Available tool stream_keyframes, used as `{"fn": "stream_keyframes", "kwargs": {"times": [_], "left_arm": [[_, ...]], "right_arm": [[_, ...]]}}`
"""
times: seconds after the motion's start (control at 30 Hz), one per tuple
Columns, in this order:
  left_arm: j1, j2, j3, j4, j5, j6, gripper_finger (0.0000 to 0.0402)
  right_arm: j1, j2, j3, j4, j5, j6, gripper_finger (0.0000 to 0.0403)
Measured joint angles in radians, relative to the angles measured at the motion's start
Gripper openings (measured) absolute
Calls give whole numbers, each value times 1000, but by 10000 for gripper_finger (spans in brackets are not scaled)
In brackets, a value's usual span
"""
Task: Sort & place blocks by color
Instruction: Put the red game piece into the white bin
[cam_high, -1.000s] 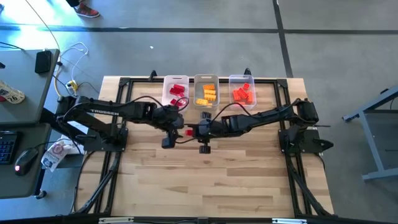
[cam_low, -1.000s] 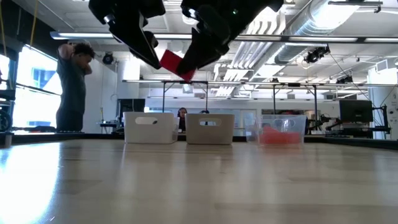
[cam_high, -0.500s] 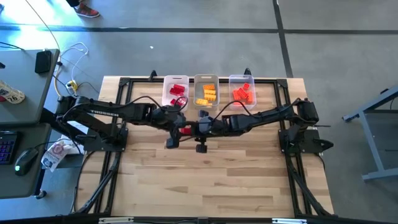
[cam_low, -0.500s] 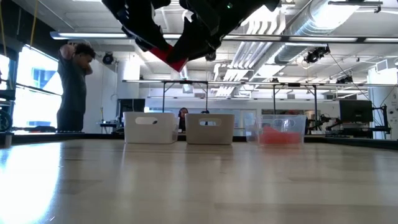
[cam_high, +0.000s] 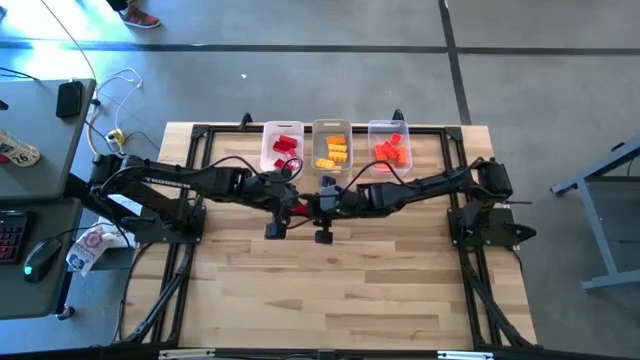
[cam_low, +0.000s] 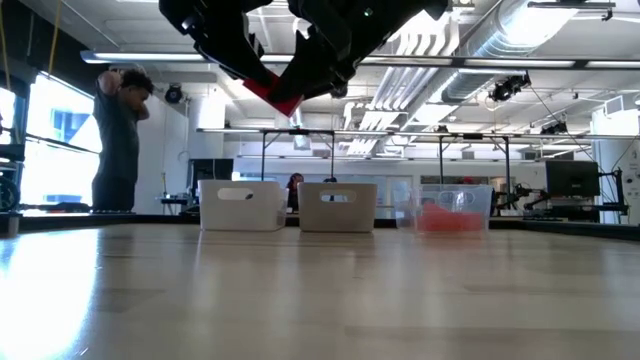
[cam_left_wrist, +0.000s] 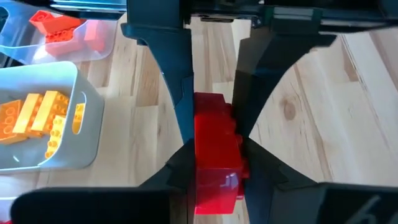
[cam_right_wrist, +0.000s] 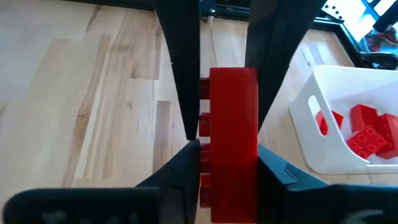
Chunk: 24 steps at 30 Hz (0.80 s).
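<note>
Your two claws meet above the middle of the desk (cam_high: 400, 280), just in front of the three bins. The left claw (cam_high: 287, 208) and the right claw (cam_high: 312, 207) are both clamped on the same red block (cam_high: 298, 208), one from each side. In the left wrist view the red block sits pinched between that claw's dark fingers (cam_left_wrist: 177, 93), with the other claw's fingers closing on it from the far end. The right wrist view shows the same: the block, studs facing sideways, is squeezed between the right claw's fingers (cam_right_wrist: 180, 74). From the low view you can see the block held well up off the desk, tilted, with both claws wrapped around it near the top of the picture.

Along the far edge of the desk stand the three bins in a row. The left bin (cam_high: 268, 150) holds red blocks (cam_high: 286, 143), the middle bin (cam_high: 316, 148) holds yellow-orange blocks (cam_high: 333, 151), and the right bin (cam_high: 374, 130) holds orange-red blocks (cam_high: 392, 150). The held block hangs between the left and middle bins' near ends, a little nearer to you than either.

In the room behind, a person (cam_low: 118, 140) stands at the left with arms raised to the head.
</note>
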Motion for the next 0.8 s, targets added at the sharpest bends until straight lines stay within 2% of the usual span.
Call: {"fn": "stream_keyframes", "kwargs": {"times": [0.23, 0.4, 0.57, 0.8], "left_arm": [[3, 0, 1, -30, -11, 10, 67], [28, 0, 1, -87, -90, 37, 69], [110, 0, 1, -139, -188, 55, 70], [289, 0, 1, -147, -203, 83, 72]], "right_arm": [[1, 0, 0, -4, 25, -42, 146], [-1, 0, 0, -12, 125, -39, 180], [-4, 0, 0, -34, 158, -38, 190], [-4, 0, 0, -45, 142, -38, 190]]}}
